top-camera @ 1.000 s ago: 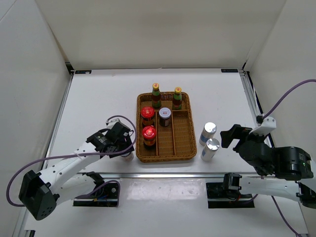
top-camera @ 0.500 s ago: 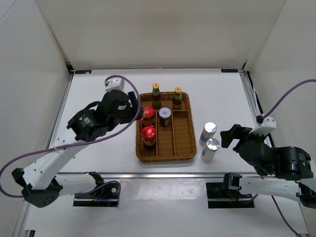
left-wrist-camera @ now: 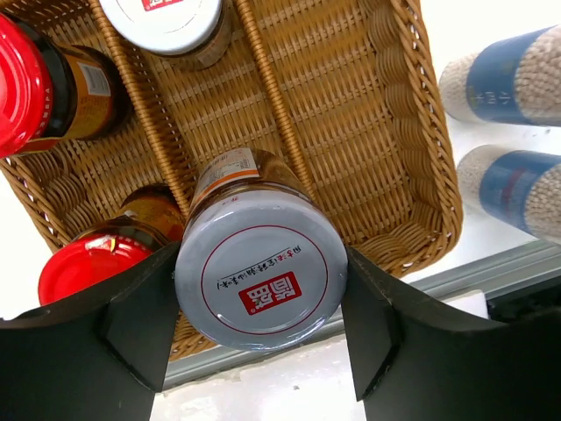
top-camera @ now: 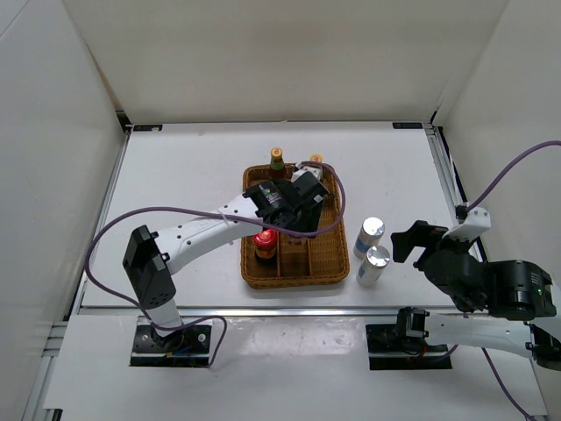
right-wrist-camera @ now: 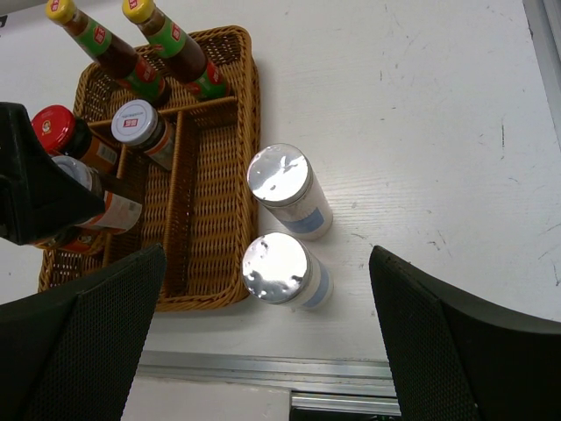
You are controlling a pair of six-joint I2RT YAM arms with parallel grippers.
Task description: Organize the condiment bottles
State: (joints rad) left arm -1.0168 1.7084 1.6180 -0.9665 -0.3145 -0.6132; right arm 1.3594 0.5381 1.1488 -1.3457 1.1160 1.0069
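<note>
White walls close in a pale desk (top-camera: 175,175), seen from above. Nearest on the right, the right gripper (top-camera: 414,244) hangs over bare desk with its jaws spread wide and nothing between them. Just beyond it two silver cylinders (right-wrist-camera: 276,267) (right-wrist-camera: 279,180) stand upright close together on the desk, just beside the right wall of the wicker tray (top-camera: 298,281); each carries a blue label band whose print is too small to read. Over the near half of the tray, the left gripper (top-camera: 294,209) is clamped on a silver-lidded jar (left-wrist-camera: 260,276), one finger on each side of the lid. That lid bears a red square logo with white characters and an arc of fine print that cannot be made out; the jar's side has an orange-and-white label. It sits in line with the middle lane, though whether its base touches the wicker cannot be told. Left of it, two red-lidded jars (left-wrist-camera: 83,267) (left-wrist-camera: 17,83) stand in the left lane, dark glass with yellow labels. Farther along the middle lane stands a second silver-lidded jar (right-wrist-camera: 136,123) with the same red mark on top. At the far end of the tray two sauce bottles (right-wrist-camera: 110,53) (right-wrist-camera: 175,44) stand side by side, yellow-capped, with green necks and small red labels too blurred to read.
</note>
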